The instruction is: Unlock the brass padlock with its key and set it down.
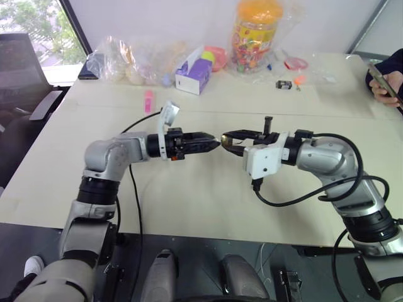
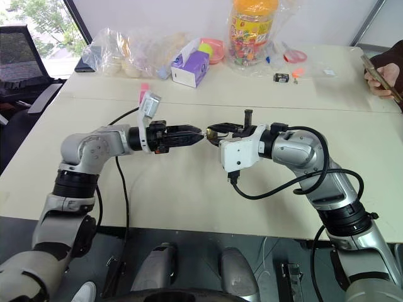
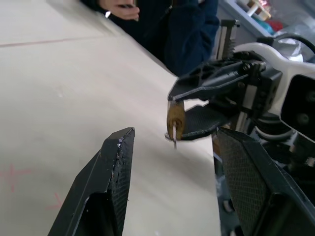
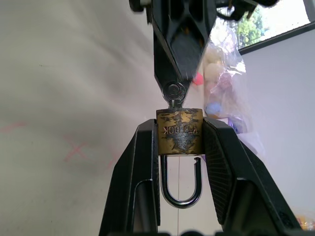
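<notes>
The brass padlock [image 4: 179,131] is pinched by its body in the right claw [image 1: 228,139], held in the air above the pale counter [image 1: 208,189] near its middle, with the key [image 4: 173,93] in its keyway and one leg of the shackle [image 4: 181,183] apparently free of the body, so I judge it unlocked. Its long axis runs level from left to right, key end toward the left claw [image 1: 213,143], whose fingers stand parted just beside the key and hold nothing. Setting down falls to the left arm, over bare counter; bags, a purple box [image 1: 193,75] and a candy jar [image 1: 255,33] stand at the far edge.
</notes>
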### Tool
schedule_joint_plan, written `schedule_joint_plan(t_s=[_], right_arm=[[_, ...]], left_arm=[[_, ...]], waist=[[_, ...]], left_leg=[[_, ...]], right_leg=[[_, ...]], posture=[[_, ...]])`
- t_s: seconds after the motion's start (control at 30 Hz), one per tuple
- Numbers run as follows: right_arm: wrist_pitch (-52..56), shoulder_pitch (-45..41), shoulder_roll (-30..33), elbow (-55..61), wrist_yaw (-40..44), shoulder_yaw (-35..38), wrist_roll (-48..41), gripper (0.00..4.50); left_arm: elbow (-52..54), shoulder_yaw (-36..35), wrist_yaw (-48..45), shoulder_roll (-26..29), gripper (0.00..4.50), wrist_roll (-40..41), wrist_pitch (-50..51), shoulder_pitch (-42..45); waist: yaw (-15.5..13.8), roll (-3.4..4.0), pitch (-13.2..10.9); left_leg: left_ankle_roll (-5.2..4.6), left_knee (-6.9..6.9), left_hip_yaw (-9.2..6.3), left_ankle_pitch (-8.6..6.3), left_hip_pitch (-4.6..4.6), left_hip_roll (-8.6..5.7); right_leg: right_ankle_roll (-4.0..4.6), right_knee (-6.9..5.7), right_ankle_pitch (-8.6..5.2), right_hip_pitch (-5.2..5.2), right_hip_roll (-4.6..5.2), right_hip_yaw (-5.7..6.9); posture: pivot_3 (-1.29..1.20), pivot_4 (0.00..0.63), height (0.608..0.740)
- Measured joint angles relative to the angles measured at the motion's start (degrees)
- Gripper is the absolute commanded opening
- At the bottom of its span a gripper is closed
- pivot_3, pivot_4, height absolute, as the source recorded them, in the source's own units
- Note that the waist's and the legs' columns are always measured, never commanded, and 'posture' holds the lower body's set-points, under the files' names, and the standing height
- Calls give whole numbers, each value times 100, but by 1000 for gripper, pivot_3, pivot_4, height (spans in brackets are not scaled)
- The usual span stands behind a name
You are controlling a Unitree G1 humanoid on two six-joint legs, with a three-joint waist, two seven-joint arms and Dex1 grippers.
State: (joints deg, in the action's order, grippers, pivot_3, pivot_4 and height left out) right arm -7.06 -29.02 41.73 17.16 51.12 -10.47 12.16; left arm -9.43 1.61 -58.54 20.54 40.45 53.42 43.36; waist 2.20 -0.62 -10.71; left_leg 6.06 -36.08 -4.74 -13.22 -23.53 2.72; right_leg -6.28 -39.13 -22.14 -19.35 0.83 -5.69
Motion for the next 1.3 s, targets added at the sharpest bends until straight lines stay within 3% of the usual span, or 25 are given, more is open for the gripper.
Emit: schedule_joint_plan(t_s=[0.3, 0.4, 0.53, 0.57, 0.8, 1.03, 1.17, 1.3], right_arm=[[45, 0, 1, 7, 0, 0, 0, 690], [52, 0, 1, 22, 1, 0, 0, 690], [102, 0, 2, 41, 2, 0, 4, 690], [119, 0, 2, 42, 3, 0, 2, 690], [166, 0, 2, 53, 2, 2, -1, 690], [304, -7, -14, 82, 12, 2, -178, 4341], [893, 7, 79, 127, 298, 23, -506, 4439], [2633, 325, 282, 296, 795, 636, -1774, 4439]], left_arm=[[-353, 21, -17, -285, 2769, -159, -144, 223], [-400, 102, -37, -332, 1884, -209, -149, 223], [-399, 147, -155, -367, 200, -232, -149, 252], [-399, 158, -177, -361, 37, -239, -150, 261], [-453, 165, -203, -367, 37, -267, -149, 305], [-449, 234, -291, -276, 0, -368, -145, 317], [-450, 288, -399, -184, 0, -427, -200, 317], [-469, 363, -637, 87, 0, -556, -423, 328]], waist=[[10, -1, 0], [11, -1, 0], [11, -1, 0], [11, -1, 0], [11, -1, 0], [15, -1, 0], [6, -1, -1], [-20, -3, -2]], left_leg=[[0, 1, 0, 0, 0, 0], [0, 1, 0, 0, 0, 0], [0, 1, 0, 0, 0, 0], [0, 1, 0, 0, 0, 0], [0, 2, 0, 0, 0, 0], [0, 2, 0, 0, 0, 0], [0, 2, 0, 0, 0, 0], [0, 3, 0, 0, 0, 0]], right_leg=[[0, 0, 0, -1, -1, 0], [0, 0, 0, -1, -1, 0], [0, 0, 0, 0, 0, 0], [0, 0, 0, 0, -1, 0], [0, 0, 0, 0, 0, 0], [0, 0, 0, 0, -1, 0], [0, 0, 0, 0, 0, 0], [0, 2, 0, 2, 0, 0]], posture=[[0, 150, 740], [0, 150, 740], [0, 150, 740], [0, 150, 740], [0, 150, 740], [0, 150, 740], [0, 150, 740], [0, 150, 740]])
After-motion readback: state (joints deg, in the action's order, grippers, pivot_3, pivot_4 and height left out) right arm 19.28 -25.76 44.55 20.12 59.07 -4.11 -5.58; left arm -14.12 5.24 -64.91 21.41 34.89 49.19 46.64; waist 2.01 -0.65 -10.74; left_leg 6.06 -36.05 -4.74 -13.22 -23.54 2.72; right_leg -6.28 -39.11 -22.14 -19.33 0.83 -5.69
